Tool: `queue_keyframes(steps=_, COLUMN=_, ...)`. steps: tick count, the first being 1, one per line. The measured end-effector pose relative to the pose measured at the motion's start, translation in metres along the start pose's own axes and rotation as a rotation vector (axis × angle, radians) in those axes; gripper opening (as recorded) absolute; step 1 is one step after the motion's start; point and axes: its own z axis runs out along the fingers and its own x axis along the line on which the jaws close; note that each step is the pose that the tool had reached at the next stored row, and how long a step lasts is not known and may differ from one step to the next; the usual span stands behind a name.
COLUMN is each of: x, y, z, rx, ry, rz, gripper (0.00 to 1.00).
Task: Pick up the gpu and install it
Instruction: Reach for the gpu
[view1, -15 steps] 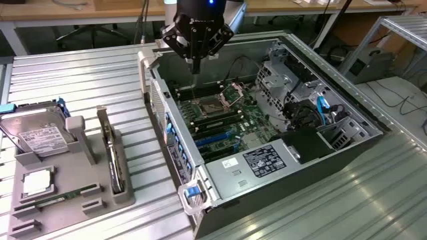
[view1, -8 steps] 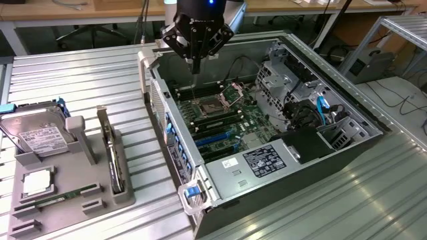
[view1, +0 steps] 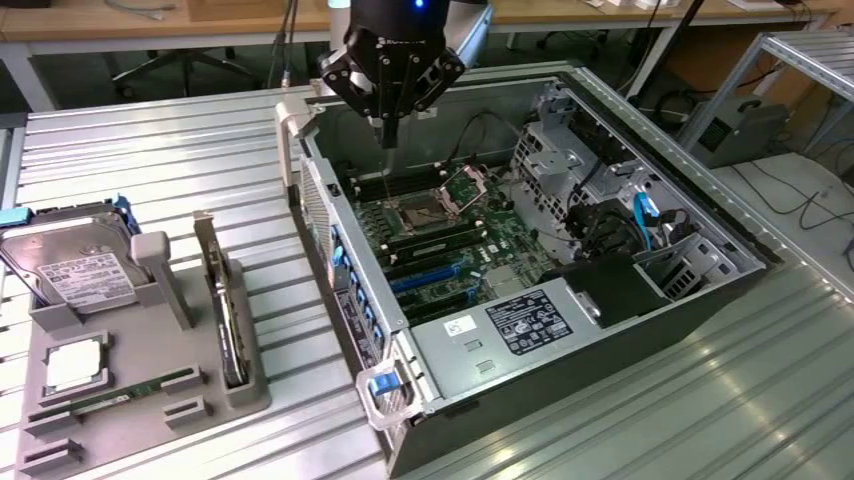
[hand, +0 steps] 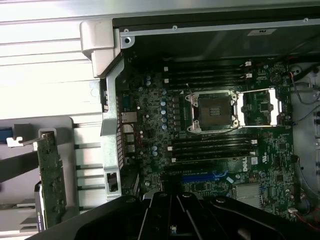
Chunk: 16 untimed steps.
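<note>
The gpu is a thin dark card with a silver end bracket. It stands on edge in a slot of the grey holder tray, to the exterior view's left of the open computer case. The wrist view has the gpu beside the case wall. My gripper hangs over the back end of the case, above the motherboard, well away from the card. Its fingers are shut together with nothing between them. The motherboard's blue expansion slot lies under the gripper.
The holder tray also carries a silver hard drive, a processor chip and a green memory stick. Inside the case are the open CPU socket, drive cages and cables. The ribbed metal table lies all around.
</note>
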Motion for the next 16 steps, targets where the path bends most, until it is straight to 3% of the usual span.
queue_keyframes(steps=6, x=0.012, y=-0.0008, z=-0.0003, rx=0.0000, ry=0.0000, rz=0.000, gripper=0.11)
queue_keyframes(steps=16, x=0.043, y=-0.0030, z=-0.0010, rx=0.0000, ry=0.0000, rz=0.000, gripper=0.11)
